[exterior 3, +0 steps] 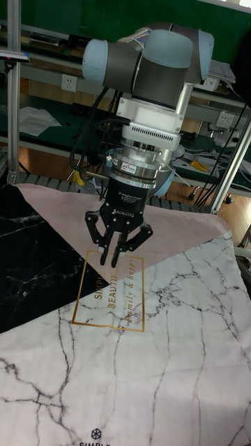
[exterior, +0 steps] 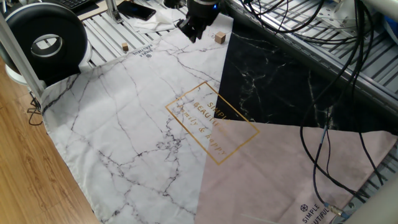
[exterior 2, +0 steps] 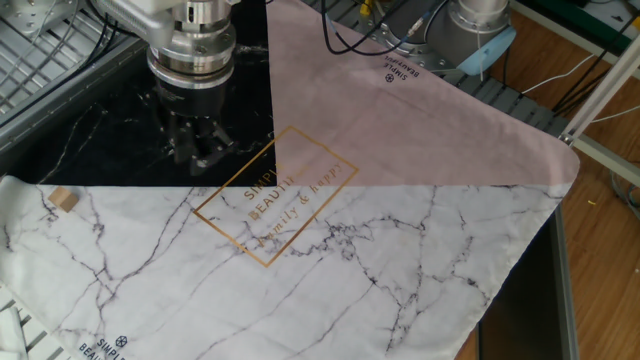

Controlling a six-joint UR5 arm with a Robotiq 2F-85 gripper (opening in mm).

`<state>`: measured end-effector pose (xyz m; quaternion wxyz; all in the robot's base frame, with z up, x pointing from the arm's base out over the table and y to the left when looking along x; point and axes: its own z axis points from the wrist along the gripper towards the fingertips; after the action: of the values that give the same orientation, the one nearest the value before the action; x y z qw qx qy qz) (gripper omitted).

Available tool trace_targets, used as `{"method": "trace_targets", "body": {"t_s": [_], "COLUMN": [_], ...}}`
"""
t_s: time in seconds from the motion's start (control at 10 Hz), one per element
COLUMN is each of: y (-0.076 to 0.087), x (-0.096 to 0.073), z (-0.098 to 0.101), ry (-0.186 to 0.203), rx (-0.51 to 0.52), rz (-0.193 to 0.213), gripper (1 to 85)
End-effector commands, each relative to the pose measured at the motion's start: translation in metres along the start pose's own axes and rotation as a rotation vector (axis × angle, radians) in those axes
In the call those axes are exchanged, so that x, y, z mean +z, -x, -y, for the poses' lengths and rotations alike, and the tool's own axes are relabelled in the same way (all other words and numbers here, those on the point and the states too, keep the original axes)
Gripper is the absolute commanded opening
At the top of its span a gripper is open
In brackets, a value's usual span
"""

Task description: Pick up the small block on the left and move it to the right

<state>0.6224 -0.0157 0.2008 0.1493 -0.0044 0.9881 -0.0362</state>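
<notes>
gripper (exterior 3: pixel 113 259) hangs empty with fingers close together above the cloth (exterior 2: pixel 330 270), well apart from the small block (exterior 2: pixel 64 200) on the white marble; approach step; next, descend over it.

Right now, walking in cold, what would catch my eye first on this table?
Probably the big grey robot arm looming over the table, its black gripper hanging above a gold-framed logo where the cloth's black, pink and white marble patches meet. Then a tiny wooden block, alone on the white marble patch near the cloth's edge.
</notes>
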Motion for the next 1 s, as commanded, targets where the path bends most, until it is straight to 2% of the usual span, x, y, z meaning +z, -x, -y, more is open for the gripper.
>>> {"method": "trace_targets", "body": {"t_s": [0.0,0.1,0.2,0.4,0.5,0.7,0.8,0.9], "y": [-0.006,-0.020,-0.034,-0.053,-0.055,-0.057,-0.056,-0.055], "x": [-0.002,-0.003,-0.006,-0.009,-0.009,-0.003,-0.002,0.000], "z": [-0.002,-0.014,-0.029,-0.030,-0.030,-0.035,-0.037,-0.032], "ry": [0.009,0.054,0.116,0.121,0.120,0.150,0.152,0.118], "rx": [-0.020,-0.027,-0.026,-0.032,-0.044,-0.060,-0.059,-0.065], "rz": [-0.017,-0.073,-0.126,-0.198,-0.205,-0.187,-0.182,-0.180], "gripper": [1.0,1.0,1.0,1.0,1.0,1.0,1.0,1.0]}}
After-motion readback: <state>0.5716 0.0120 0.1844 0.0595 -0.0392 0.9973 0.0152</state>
